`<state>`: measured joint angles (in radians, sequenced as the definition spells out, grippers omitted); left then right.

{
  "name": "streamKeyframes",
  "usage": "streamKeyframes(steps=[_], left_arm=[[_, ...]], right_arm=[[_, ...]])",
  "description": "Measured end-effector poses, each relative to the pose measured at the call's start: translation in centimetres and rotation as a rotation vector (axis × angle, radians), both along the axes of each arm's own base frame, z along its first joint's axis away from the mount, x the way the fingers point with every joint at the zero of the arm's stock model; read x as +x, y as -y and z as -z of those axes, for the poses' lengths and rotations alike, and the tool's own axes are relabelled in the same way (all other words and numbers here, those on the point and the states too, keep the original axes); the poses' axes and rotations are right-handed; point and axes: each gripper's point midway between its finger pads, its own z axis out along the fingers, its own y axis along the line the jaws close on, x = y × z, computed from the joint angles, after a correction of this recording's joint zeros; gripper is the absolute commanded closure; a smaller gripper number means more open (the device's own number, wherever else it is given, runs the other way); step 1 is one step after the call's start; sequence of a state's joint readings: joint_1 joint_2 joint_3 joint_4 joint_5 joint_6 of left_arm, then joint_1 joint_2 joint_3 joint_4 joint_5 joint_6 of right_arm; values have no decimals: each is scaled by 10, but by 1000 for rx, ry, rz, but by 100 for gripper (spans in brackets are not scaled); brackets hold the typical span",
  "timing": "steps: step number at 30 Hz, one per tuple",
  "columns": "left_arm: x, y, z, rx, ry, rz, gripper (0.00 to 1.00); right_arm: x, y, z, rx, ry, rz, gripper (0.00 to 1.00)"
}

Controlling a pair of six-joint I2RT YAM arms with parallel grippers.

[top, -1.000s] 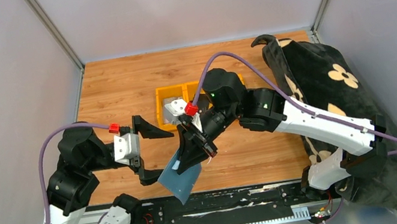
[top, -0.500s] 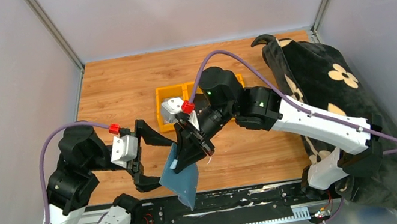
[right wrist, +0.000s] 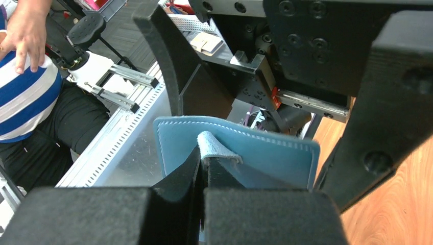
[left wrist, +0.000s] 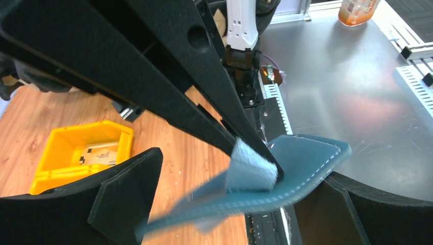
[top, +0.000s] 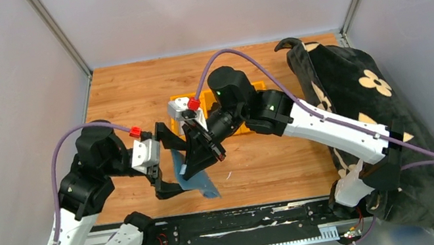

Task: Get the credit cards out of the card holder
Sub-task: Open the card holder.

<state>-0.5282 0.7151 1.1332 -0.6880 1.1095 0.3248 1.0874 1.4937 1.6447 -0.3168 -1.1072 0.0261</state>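
Left tool [top: 178,167] is around the card holder [top: 198,182].

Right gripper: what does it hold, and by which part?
The flat slate-blue fabric card holder, pinched by its small pale tab. The left gripper is open, holding nothing.

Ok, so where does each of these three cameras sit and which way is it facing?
Top external: above and behind the robot, looking down on the table; left arm and right arm show, left claw open, right claw shut on the card holder.
Left wrist: on the left arm, looking along its open fingers; a yellow bin shows too.
Right wrist: on the right arm, looking down its shut fingers.
All three share the card holder.
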Motion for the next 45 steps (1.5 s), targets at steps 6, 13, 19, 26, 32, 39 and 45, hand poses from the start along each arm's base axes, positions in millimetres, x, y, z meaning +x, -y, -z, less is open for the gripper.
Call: streamKeyframes(steps=[6, 13, 19, 26, 32, 39, 45], left_arm=[[16, 10, 4, 31, -25, 5, 0], [23, 13, 2, 35, -2, -18, 14], [38, 10, 9, 70, 61, -82, 57], [46, 11, 11, 86, 51, -111, 71], [50, 10, 13, 95, 28, -149, 100], [68, 8, 14, 104, -3, -254, 100], [90, 13, 7, 93, -97, -362, 100]], right_arm=[[11, -4, 4, -3, -13, 8, 100], [32, 0, -3, 20, -21, 42, 100], [52, 11, -9, 42, -28, 90, 100], [52, 19, -9, 43, -38, 98, 94], [67, 25, -20, 84, -23, 161, 70], [83, 43, -48, 180, 36, 324, 36], [112, 57, -34, 175, 38, 511, 24]])
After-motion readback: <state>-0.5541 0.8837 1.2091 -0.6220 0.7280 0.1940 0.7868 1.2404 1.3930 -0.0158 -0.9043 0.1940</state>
